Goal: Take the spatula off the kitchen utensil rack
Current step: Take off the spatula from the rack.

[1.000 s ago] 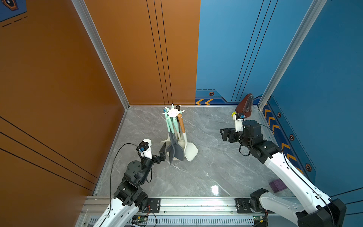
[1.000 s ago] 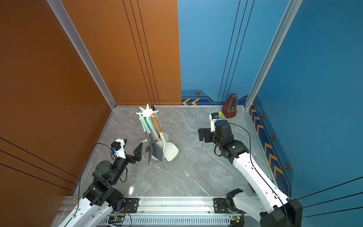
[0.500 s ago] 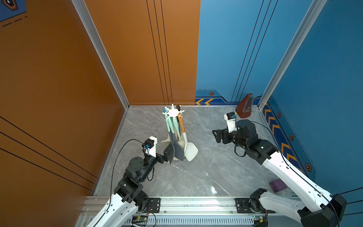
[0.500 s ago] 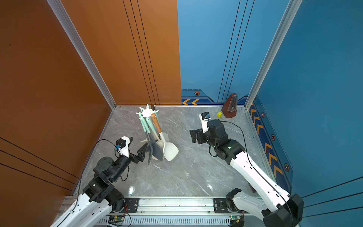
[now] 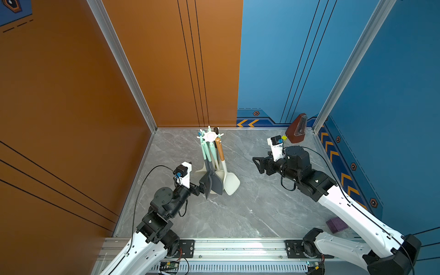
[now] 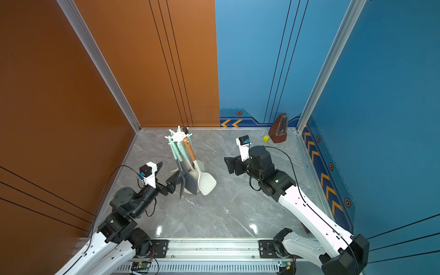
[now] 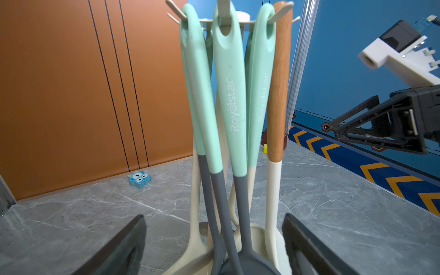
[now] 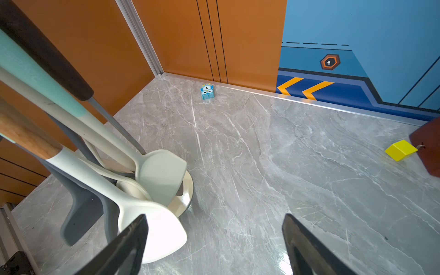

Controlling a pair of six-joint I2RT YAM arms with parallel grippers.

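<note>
Top cameras: a stereo pair high above the front rail [image 5: 238,247], tilted down toward the back wall. They sit far off, so the whole table [image 5: 262,214] and both arms fit. The two fields are nearly equal, shifted slightly sideways.

Left wrist camera: well above the table, looking level at the kitchen utensil rack [image 7: 238,20]. It is very close, and the hanging handles fill mid-frame.

Right wrist camera: about as high, angled down toward the back orange corner, close beside the rack, which is cut off at the frame edge.

Overlap: both wrist views share the rack, the blue owl block [image 7: 139,179] [image 8: 207,91] and the yellow block [image 7: 265,148] [image 8: 400,150]. Both top views also hold the rack [image 5: 210,136] [image 6: 179,136].
</note>
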